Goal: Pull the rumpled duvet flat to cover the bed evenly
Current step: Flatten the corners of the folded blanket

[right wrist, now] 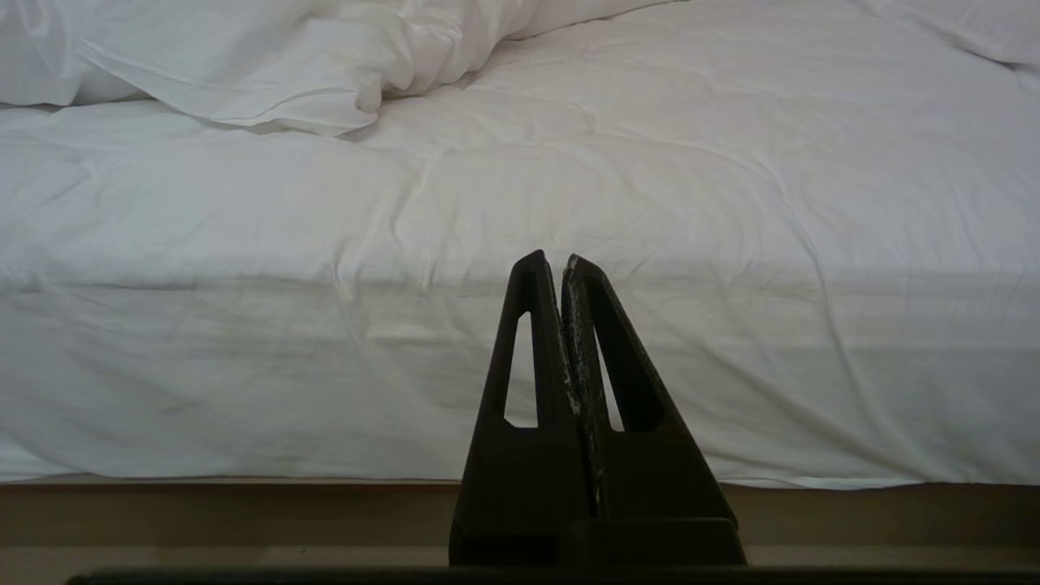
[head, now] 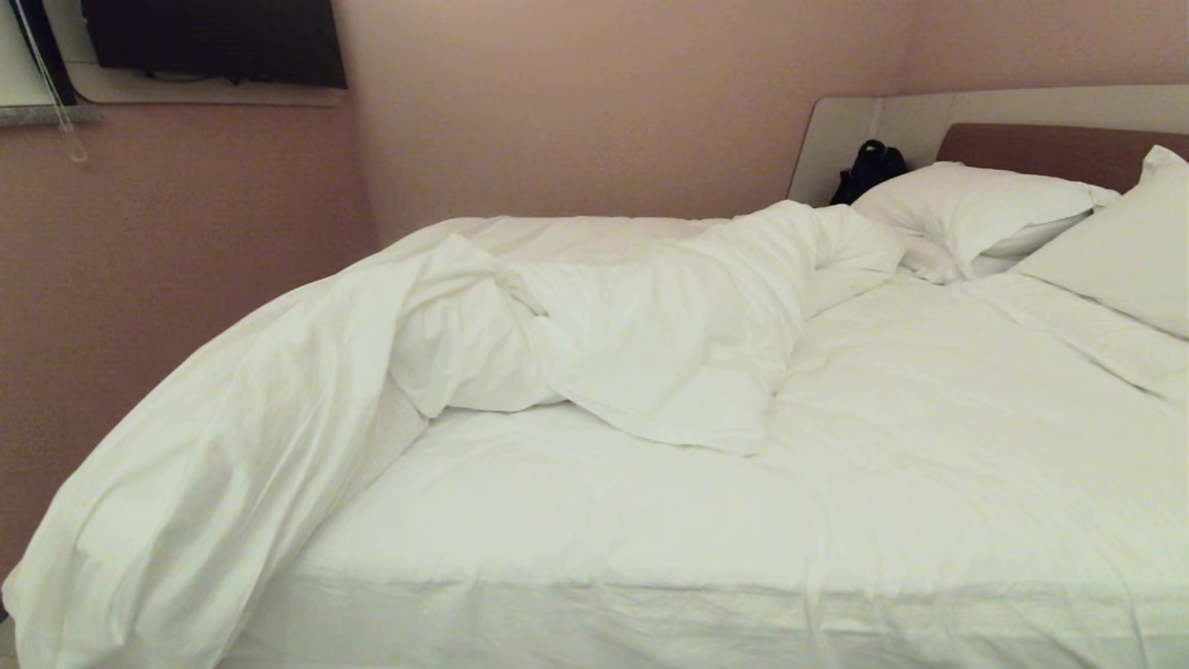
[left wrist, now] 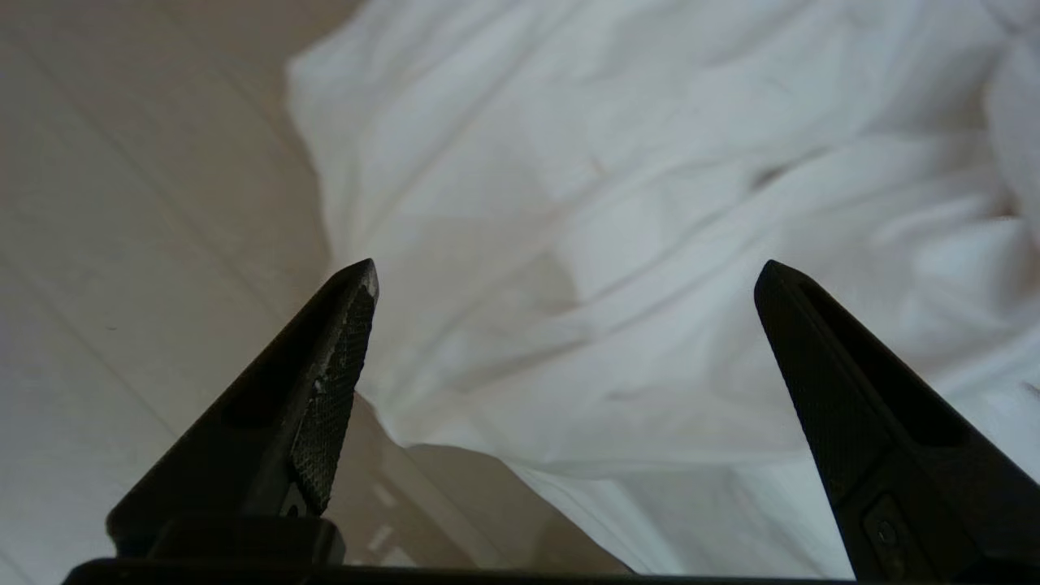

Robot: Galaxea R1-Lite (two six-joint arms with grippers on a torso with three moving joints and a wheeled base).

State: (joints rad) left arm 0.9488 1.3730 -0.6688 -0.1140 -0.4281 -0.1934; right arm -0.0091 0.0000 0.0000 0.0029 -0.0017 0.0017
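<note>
Pink walls frame the wide white-sheeted bed (head: 836,446); its puffy, creased white duvet (head: 594,325) lies bunched, spilling floorward. My left gripper (left wrist: 566,272) hangs spread, empty; right gripper (right wrist: 552,260) is clenched, parked. Grabbing one thin layer risks slipping.

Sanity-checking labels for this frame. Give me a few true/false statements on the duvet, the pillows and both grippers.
1. The duvet lies flat over the whole bed. False: it is bunched along the far side and spills off the left end.
2. The left gripper is open, with nothing between its fingers. True.
3. The right gripper grips the sheet. False: it is shut on nothing, short of the bed's near side.
4. Pillows lie at the headboard. True.
</note>
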